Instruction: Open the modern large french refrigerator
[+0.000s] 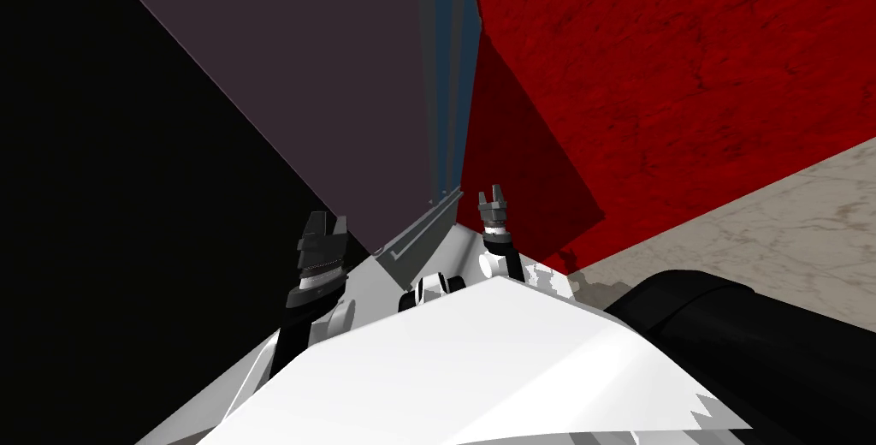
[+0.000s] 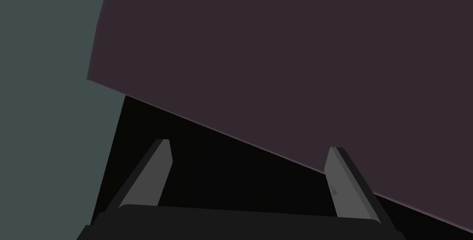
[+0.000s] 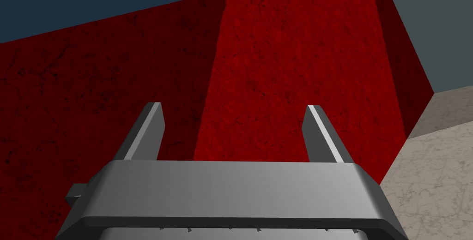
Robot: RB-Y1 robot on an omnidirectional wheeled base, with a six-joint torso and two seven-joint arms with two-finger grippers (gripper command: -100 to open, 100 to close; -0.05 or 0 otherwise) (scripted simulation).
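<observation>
A tall, flat, dark purple-grey panel (image 1: 342, 80), the refrigerator's face or door, rises ahead of me, and a grey bar (image 1: 423, 228) runs along its lower edge. My left gripper (image 1: 329, 222) is at the panel's left edge, beside a black area. In the left wrist view the panel (image 2: 286, 57) spans the space just beyond the left gripper (image 2: 249, 146), which is open and holds nothing. My right gripper (image 1: 493, 194) is to the right of the bar, by a red wall (image 1: 667, 63). In the right wrist view the right gripper (image 3: 233, 107) is open, empty and facing the red wall (image 3: 277, 57).
A narrow blue strip (image 1: 445, 63) shows between the panel and the red wall. Pale marbled floor (image 1: 770, 226) lies to the right. A black area (image 1: 111, 209) takes up the left side. The red wall has a shadow's edge across it ahead of the right hand.
</observation>
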